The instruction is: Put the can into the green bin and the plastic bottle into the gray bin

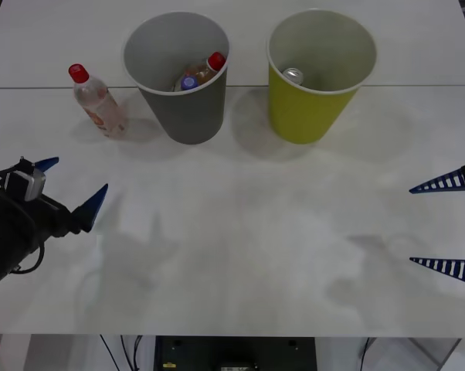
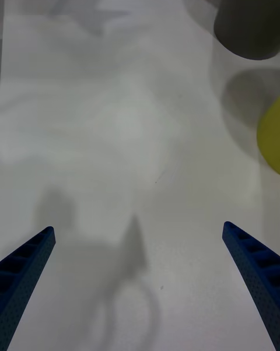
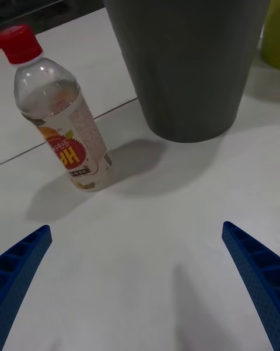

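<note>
1. Already, the can [image 1: 293, 76] is seen lying inside the green bin [image 1: 317, 116], low against its left inner wall, so that half of the task is judged done.

2. The plastic bottle [image 1: 99, 100] is still to be moved: it is seen standing upright on the table [image 1: 240, 247], at the far left, just beside the gray bin [image 1: 188, 108] on that bin's left and apart from it.

3. The left gripper [image 1: 72, 189] is held low over the near left of the table with its fingers spread wide and nothing between them. The bottle lies farther off and a little to the right of it, its long axis upright and its red cap uppermost.

4. The right gripper [image 1: 446, 226] is held at the near right edge, fingers likewise spread and empty, well apart from the bottle. The left arm is judged clearly the nearer for the pick.

5. In the left wrist view the bottle [image 3: 61, 112] is seen ahead of the spread fingers [image 3: 23, 263], off toward one side rather than centred, with the gray bin [image 3: 186, 53] close beside it.

6. Inside the gray bin two other bottles are seen, one red-capped [image 1: 205, 69] and one purple-capped [image 1: 188, 82]; their lower parts are hidden by the wall. The can's body is mostly hidden too.
</note>
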`<state>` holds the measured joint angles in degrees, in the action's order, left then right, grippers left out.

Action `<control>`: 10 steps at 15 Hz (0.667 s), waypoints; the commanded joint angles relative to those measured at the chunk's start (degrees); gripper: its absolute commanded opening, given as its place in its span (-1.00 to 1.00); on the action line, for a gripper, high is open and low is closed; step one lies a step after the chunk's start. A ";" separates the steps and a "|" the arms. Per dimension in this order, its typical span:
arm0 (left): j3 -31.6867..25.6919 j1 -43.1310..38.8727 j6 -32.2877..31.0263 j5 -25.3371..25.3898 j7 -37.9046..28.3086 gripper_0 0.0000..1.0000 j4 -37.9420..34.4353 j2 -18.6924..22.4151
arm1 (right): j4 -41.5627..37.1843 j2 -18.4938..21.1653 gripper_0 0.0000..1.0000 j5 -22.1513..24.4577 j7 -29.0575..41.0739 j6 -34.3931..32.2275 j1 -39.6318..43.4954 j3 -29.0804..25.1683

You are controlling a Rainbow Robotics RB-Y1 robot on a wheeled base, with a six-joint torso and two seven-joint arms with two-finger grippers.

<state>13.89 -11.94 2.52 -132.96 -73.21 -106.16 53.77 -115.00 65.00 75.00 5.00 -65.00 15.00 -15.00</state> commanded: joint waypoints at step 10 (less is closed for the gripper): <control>0.26 13.25 9.88 -0.46 0.70 1.00 20.47 -15.63 | 0.00 0.00 1.00 0.00 0.00 0.00 0.00 0.00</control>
<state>14.16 0.53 11.94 -133.44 -72.70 -86.77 38.70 -115.00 65.00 75.00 5.00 -65.00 15.00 -15.00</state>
